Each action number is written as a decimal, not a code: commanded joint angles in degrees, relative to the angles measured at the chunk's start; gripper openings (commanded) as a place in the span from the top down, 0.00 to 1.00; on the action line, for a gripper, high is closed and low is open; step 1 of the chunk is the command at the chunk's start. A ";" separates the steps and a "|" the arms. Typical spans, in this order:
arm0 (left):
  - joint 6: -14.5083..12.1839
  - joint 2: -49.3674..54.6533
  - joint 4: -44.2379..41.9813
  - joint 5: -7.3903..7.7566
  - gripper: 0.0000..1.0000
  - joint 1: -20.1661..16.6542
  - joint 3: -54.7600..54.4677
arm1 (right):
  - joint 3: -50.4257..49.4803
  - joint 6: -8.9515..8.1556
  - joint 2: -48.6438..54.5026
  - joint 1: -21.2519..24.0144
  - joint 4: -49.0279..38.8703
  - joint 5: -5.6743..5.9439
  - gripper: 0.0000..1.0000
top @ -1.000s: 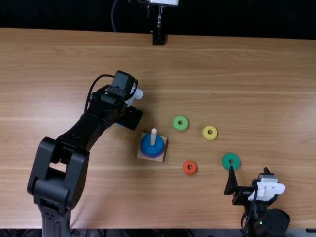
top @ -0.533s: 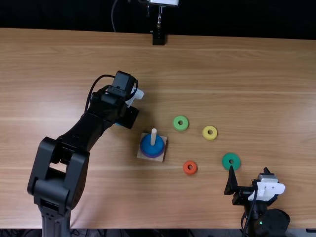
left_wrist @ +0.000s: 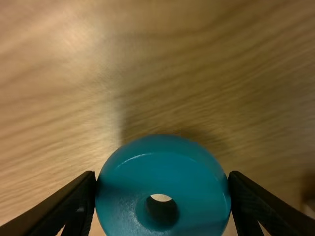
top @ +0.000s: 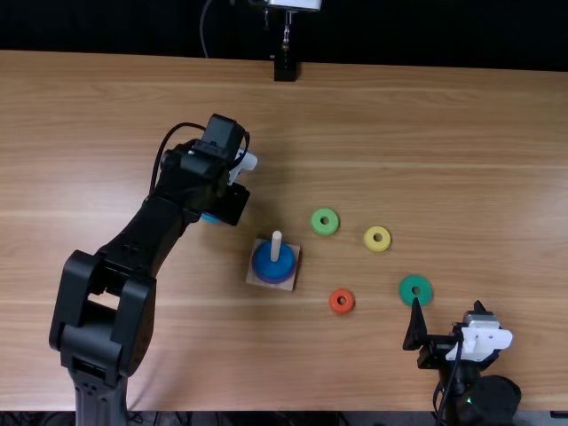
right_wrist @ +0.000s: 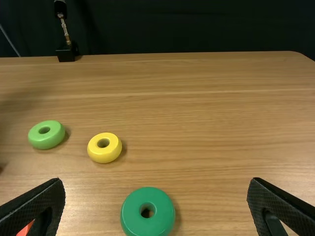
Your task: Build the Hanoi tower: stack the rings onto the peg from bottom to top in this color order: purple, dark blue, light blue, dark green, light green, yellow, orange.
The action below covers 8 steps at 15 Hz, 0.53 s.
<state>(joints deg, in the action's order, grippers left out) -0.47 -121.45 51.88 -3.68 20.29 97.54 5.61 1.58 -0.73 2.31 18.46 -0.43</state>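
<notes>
from here i see the left arm angling forward over the table (top: pixel 399 124), its left gripper (top: pixel 222 209) beyond and left of the peg (top: pixel 276 247). its jaws are clamped on the light blue ring (left_wrist: pixel 162 172) from opposite sides; the ring's hole faces the wrist camera, and being round it has no long axis. the right gripper (top: pixel 447 311) is raised at the near edge, jaws spread, near the dark green ring (top: pixel 415 281). the peg stands upright through the dark blue ring (top: pixel 266 266).
</notes>
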 commanded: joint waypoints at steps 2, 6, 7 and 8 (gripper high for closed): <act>2.79 1.83 7.92 0.62 1.00 0.54 6.53 | -4.73 0.10 0.73 0.51 3.96 0.11 0.00; 7.64 6.22 14.78 0.62 1.00 2.21 11.62 | -4.73 0.10 0.73 0.51 3.96 0.11 0.00; 9.54 7.54 14.78 0.62 1.00 2.56 11.62 | -4.73 0.10 0.73 0.51 3.96 0.11 0.00; 11.44 9.56 14.78 0.62 1.00 2.91 11.54 | -4.73 0.10 0.73 0.51 3.96 0.11 0.00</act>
<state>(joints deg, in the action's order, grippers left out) 8.10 -114.24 66.50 -3.53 22.96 106.87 5.61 1.58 -0.73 2.31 18.46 -0.45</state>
